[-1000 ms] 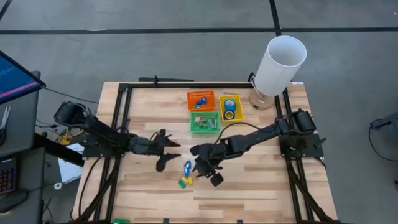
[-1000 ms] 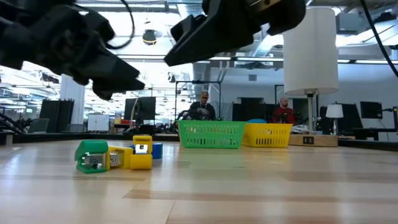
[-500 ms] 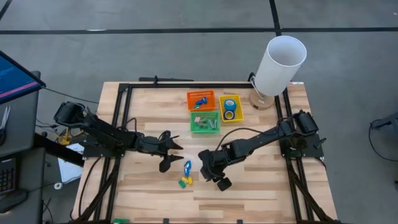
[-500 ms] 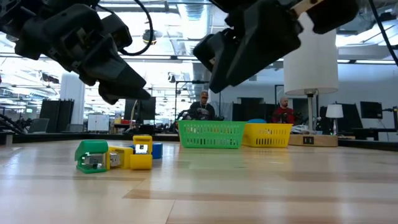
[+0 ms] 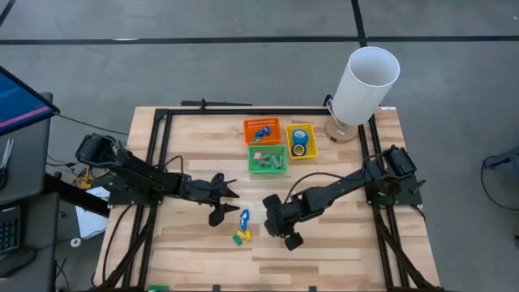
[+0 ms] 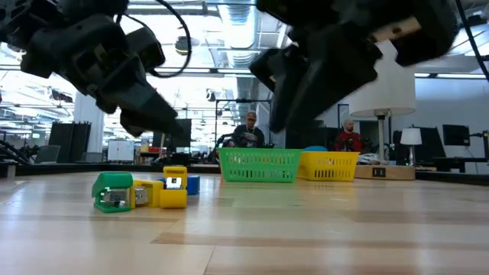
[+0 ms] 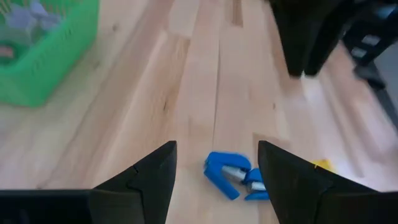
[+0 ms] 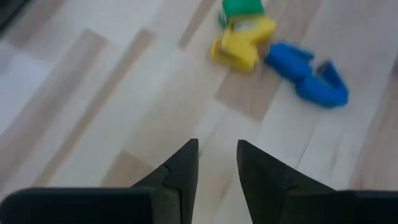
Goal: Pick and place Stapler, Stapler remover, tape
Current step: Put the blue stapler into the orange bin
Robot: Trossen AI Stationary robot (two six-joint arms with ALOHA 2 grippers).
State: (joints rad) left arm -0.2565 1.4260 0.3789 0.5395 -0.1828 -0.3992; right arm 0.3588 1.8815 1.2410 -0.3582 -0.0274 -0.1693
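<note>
Both end effectors empty beside the small staplers, centre frame.
Left end effector [image 5: 220, 203] half open; right end effector [image 5: 280, 229] nearly closed above the surface [image 5: 340, 251]; blue stapler [image 5: 244, 218] between them.

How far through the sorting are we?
Done: tape rolls sit in the yellow bin, and the orange bin and green bin hold items. In hand: nothing; left gripper open, right gripper empty. Left: blue, yellow and green pieces on the table.

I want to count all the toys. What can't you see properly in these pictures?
- Small blue stapler: low view, mostly hidden behind the yellow stapler.
- Orange plastic bin: high view, contents too small to name.
- Green mesh basket: left wrist view, cut by the edge, contents blurred.
- Yellow bin: low view, its wall hides what's inside.
</note>
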